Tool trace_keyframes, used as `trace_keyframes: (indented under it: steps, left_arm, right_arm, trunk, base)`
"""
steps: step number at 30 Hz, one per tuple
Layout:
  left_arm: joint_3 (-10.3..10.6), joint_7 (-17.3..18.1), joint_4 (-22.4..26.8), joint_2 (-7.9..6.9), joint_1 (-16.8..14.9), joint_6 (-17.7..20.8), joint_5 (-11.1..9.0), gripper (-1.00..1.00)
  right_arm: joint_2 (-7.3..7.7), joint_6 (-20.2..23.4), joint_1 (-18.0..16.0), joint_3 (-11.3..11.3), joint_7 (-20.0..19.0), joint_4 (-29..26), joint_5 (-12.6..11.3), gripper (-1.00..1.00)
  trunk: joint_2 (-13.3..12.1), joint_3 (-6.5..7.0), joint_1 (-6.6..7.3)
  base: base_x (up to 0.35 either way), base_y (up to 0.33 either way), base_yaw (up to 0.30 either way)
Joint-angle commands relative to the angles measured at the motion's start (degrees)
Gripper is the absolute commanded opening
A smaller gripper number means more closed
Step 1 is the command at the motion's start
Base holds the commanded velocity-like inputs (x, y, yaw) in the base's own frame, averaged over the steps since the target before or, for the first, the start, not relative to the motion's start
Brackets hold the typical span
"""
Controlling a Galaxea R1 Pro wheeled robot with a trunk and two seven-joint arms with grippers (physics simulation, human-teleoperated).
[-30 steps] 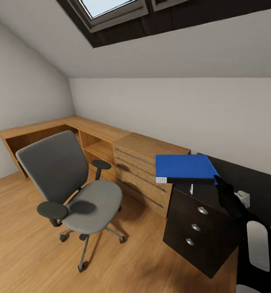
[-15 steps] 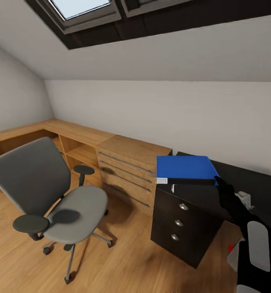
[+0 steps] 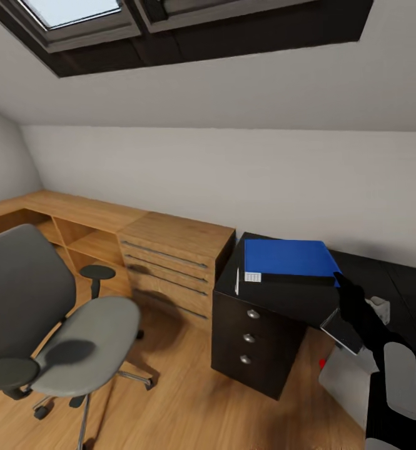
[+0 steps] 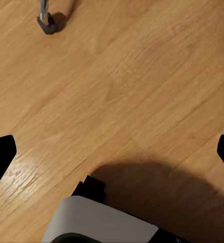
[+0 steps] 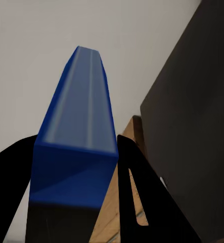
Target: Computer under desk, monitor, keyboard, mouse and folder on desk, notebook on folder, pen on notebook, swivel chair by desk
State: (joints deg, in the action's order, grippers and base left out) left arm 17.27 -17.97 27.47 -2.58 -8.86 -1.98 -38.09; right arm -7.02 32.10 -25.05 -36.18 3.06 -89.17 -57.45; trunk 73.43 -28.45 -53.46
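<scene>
Right pincer (image 3: 340, 279) clamped on blue folder (image 3: 288, 260), held level over black desk (image 3: 370, 275) at 3 o'clock. Left pincer (image 4: 112, 152) spread wide above floor. Swivel chair (image 3: 51, 319) at 8 o'clock, well apart. Folder placement, stacking and chair move judged pending.

Right black gripper (image 3: 340, 279) is gripping the flat blue folder (image 3: 287, 259) at its right corner, holding it level above the black desk (image 3: 364, 275) at centre right of the frame. Grey swivel chair (image 3: 48, 325) is standing on the wooden floor (image 3: 189, 400) at lower left. Light wooden drawer unit (image 3: 173, 262) is sitting at centre, touching the black three-drawer cabinet (image 3: 251, 340). Skylight (image 3: 70, 12) is showing at upper left.
</scene>
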Motion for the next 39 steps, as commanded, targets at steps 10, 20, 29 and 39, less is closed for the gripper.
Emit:
trace_keyframes:
  steps: [10, 20, 29, 39]
  left_arm:
    - [0.69, -0.34, -0.16, 0.11, -0.02, -0.2, -0.52, 1.0]
    - [0.83, -0.31, -0.82, 0.54, -0.02, -0.21, -0.5, 1.0]
    - [0.84, -0.31, -1.01, 0.64, -0.02, -0.13, -0.49, 1.0]
    - [0.84, -0.31, -1.1, 0.64, -0.02, -0.13, -0.49, 1.0]
  right_arm:
    - [0.04, 0.34, -0.08, -0.19, 0.24, 0.17, -0.55, -1.0]
    - [-0.08, 0.33, -0.08, -0.17, 0.19, 0.3, -0.55, -1.0]
    - [-0.07, 0.38, -0.08, -0.14, 0.3, 0.31, -0.52, -1.0]
    - [0.0, 0.48, -0.08, -0.12, 0.58, 0.87, -0.55, -1.0]
  trunk:
    - [-3.99, 1.74, 2.2]
    - [-8.0, 3.54, 4.4]
    - [-11.61, 5.14, 6.38]
    - [-15.62, 6.92, 8.57]
  base:
    - [0.0, 0.0, -0.3]
    - [0.0, 0.0, -0.3]
    - [0.0, 0.0, -0.29]
    - [0.0, 0.0, -0.086]
